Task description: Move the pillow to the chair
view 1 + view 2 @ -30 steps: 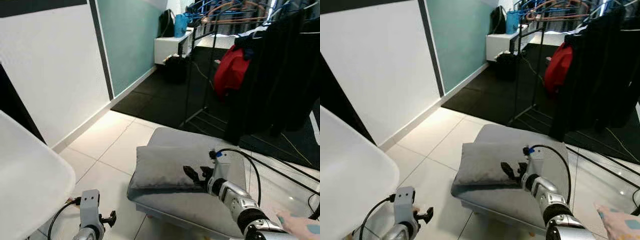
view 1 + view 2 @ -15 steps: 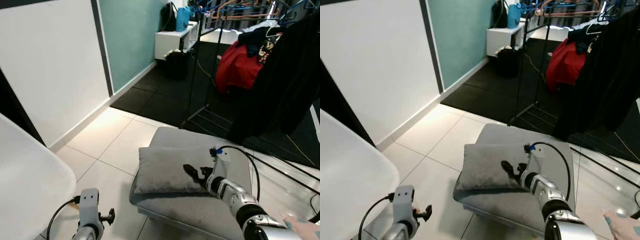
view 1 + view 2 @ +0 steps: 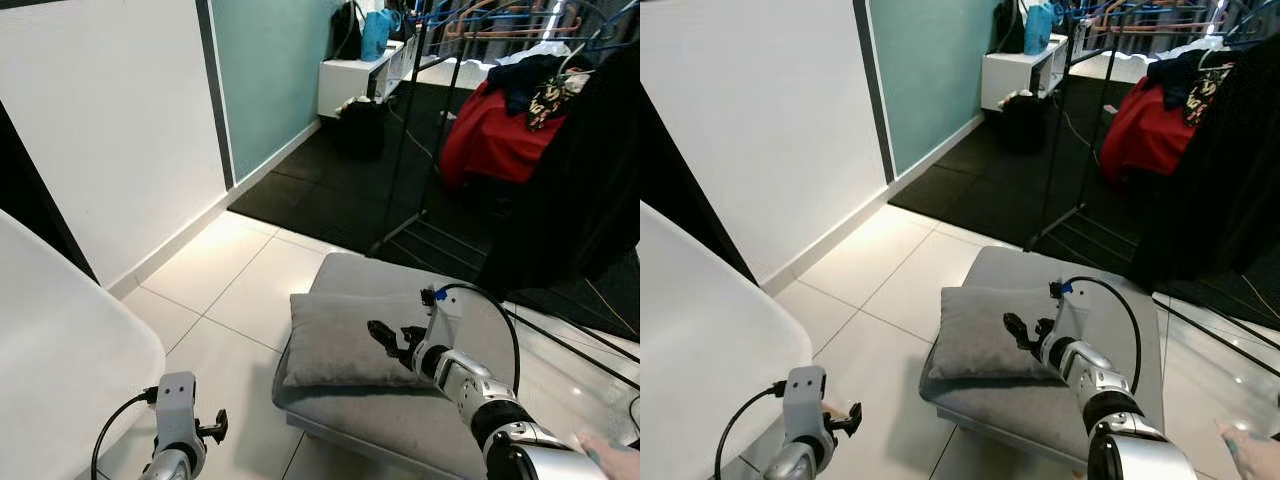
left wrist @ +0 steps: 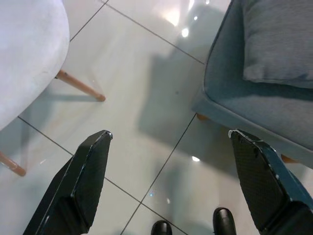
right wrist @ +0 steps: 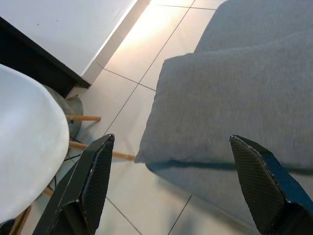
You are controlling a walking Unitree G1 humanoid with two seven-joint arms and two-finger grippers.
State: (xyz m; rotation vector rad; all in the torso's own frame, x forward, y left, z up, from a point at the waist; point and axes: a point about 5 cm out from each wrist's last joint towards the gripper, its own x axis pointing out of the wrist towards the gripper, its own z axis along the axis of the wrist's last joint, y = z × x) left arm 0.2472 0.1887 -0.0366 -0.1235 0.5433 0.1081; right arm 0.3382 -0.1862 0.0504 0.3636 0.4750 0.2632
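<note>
Your pillow [image 3: 345, 338] lies flat on the left part of a grey ottoman [image 3: 440, 420], its near edge close to the seat's near rim. The ottoman stands on pale floor tiles [image 3: 220, 290], with a dark mat [image 3: 330, 195] beyond it and a clothes rack [image 3: 520, 110] hung with dark and red garments at the far right.

Your right gripper [image 3: 388, 340] is stretched out over the right part of the pillow, well above the fabric, not touching it. Its fingers [image 5: 93, 181] are spread wide, one toward the pillow's left edge and the other over the right part, and they pinch nothing. A black cable [image 3: 490, 310] loops from that wrist over the ottoman.

Your left gripper [image 4: 166, 181] hangs low at the near left, over bare tiles between the chair and the ottoman. Its fingers [image 4: 88, 171] are also spread wide and hold nothing.

The white chair [image 3: 60, 350] sits at the near left, well apart from the pillow, its wooden legs [image 4: 80, 85] resting on the tiles. A pink patterned cushion or cloth shows at the near right corner.
</note>
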